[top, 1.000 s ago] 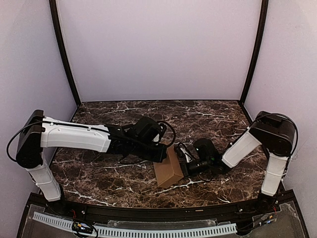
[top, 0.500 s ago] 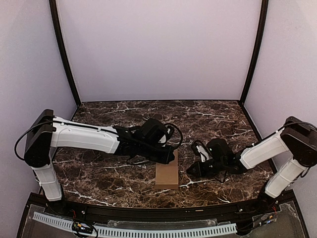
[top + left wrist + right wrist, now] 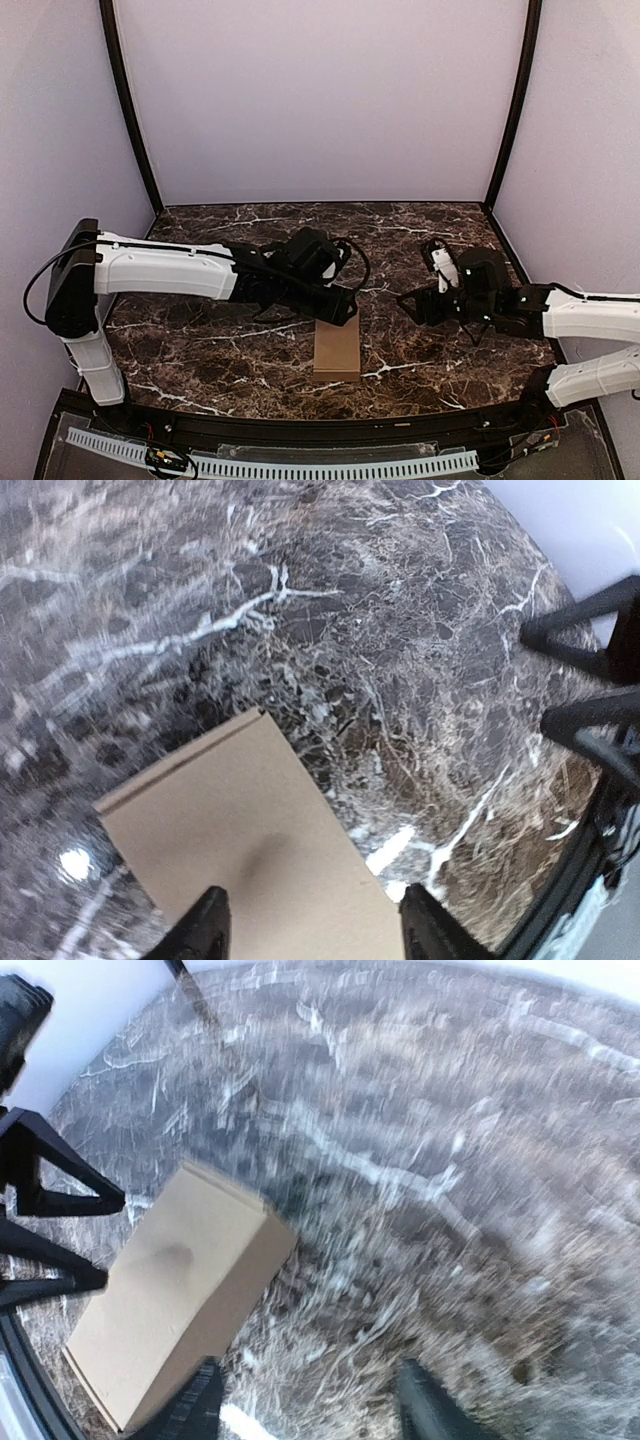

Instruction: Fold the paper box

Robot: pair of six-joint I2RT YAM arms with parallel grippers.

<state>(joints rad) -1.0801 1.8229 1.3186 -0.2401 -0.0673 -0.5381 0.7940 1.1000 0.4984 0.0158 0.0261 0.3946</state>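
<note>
Paper box (image 3: 337,350), plain tan cardboard folded into a slim closed rectangle, lies flat on the dark marble desk (image 3: 200,350) at about 6 o'clock, near the front edge, long axis running 12 to 6; left fingers (image 3: 340,308) hover at its 12 o'clock end, spread apart and gripping nothing; right fingers (image 3: 410,305) hang well clear at the box's 2 o'clock, also parted and empty; the top face shows a faint dimple, so the shell is probably light, hollow and easy to dent; it would likely skid on the polished stone; best held across its narrow width, on the long edges where the side walls stiffen it, with a gentle squeeze.
</note>
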